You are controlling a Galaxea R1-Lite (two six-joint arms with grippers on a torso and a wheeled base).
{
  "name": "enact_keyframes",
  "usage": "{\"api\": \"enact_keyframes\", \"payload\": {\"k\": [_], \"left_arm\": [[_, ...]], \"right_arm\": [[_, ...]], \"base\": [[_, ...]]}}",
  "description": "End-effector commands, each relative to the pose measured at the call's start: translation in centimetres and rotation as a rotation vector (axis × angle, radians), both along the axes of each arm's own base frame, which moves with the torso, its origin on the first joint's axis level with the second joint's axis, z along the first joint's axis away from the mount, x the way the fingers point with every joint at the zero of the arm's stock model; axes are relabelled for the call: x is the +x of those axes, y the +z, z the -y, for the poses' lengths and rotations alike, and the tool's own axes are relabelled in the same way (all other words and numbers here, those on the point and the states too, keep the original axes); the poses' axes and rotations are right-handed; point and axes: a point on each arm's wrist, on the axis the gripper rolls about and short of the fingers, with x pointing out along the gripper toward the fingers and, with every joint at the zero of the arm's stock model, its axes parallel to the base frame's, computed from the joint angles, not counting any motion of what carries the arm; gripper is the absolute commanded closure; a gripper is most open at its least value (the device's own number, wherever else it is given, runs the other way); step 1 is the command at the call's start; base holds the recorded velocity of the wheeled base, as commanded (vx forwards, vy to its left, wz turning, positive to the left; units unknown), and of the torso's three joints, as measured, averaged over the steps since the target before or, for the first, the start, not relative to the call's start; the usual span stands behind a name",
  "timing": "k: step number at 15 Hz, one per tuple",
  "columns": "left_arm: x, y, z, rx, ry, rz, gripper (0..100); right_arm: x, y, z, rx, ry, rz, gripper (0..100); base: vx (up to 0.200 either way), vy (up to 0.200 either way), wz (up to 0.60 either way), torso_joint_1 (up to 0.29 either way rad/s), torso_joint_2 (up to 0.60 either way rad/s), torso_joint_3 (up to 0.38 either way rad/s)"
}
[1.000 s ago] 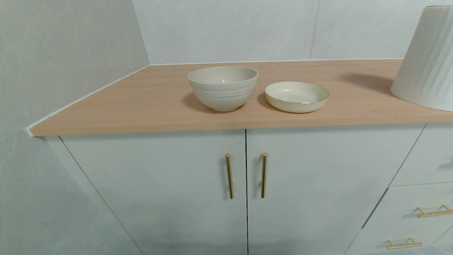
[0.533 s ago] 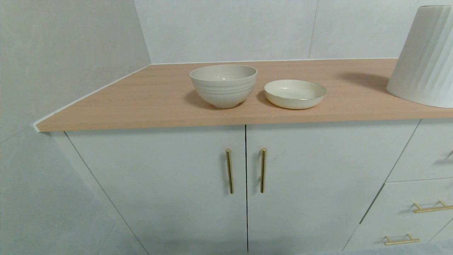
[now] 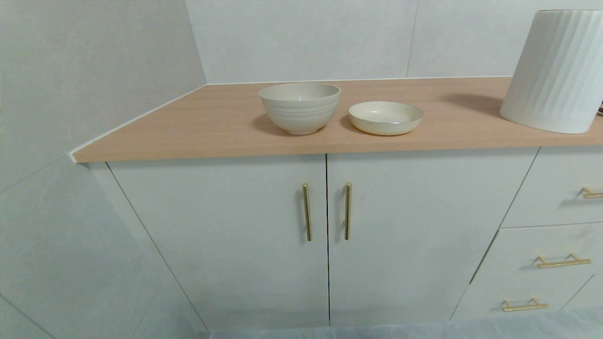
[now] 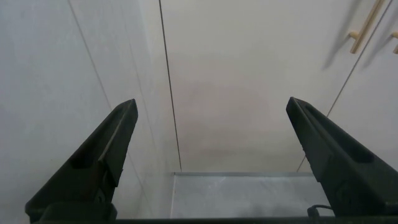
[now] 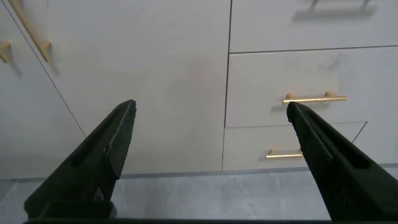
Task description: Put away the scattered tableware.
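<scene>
**Claws spread and empty, tableware waiting on the worktop**

Left claw (image 4: 210,102) and right claw (image 5: 210,104) each hang low in front of the cabinet (image 3: 221,245), fingers wide apart with nothing between them. I judge they are held down and open because no grasp has begun, and the first job looks to be a door rather than a dish.

That cabinet is the biggest thing in play. Its double doors (image 3: 414,221) are shut and meet at a thin seam, and behind them is probably where the tableware belongs. Drawers (image 3: 546,240) on the robot's right are shut too.

Above runs the worktop (image 3: 212,127), ending in a wall corner. At its right end stands a ribbed white vessel (image 3: 553,70), well apart from the task's pieces and likely no part of the job.

The bowl (image 3: 299,107) sits upright near the worktop's middle, just above the door seam. The shallow dish (image 3: 385,117) lies just beside it on the right, a narrow gap between them, not stacked. Both rest toward the front edge, which should make them easy to reach.

Smallest, two bar handles (image 3: 306,212) stand upright on either side of the seam. One likely needs pulling before anything goes in.
</scene>
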Motion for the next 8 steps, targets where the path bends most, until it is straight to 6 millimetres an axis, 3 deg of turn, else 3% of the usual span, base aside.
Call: {"api": "enact_keyframes", "payload": {"k": [1, 3, 5, 6, 8], "left_arm": [[0.0, 0.0, 0.0, 0.0, 0.001, 0.0, 0], [0.0, 0.0, 0.0, 0.0, 0.001, 0.0, 0], [0.0, 0.0, 0.0, 0.0, 0.001, 0.0, 0], [0.0, 0.0, 0.0, 0.0, 0.001, 0.0, 0], [0.0, 0.0, 0.0, 0.0, 0.001, 0.0, 0]], "right_arm": [[0.0, 0.0, 0.0, 0.001, 0.001, -0.001, 0], [0.0, 0.1, 0.0, 0.001, 0.001, 0.003, 0], [-0.7, 2.6, -0.1, 0.012, 0.044, 0.115, 0], [-0.9, 3.4, -0.2, 0.012, 0.105, 0.102, 0], [-0.2, 3.0, -0.3, 0.017, 0.158, -0.038, 0]], "base": [[0.0, 0.0, 0.0, 0.0, 0.0, 0.0], [0.0, 0.0, 0.0, 0.0, 0.0, 0.0], [0.0, 0.0, 0.0, 0.0, 0.0, 0.0], [0.0, 0.0, 0.0, 0.0, 0.0, 0.0], [0.0, 0.0, 0.0, 0.0, 0.0, 0.0]]}}
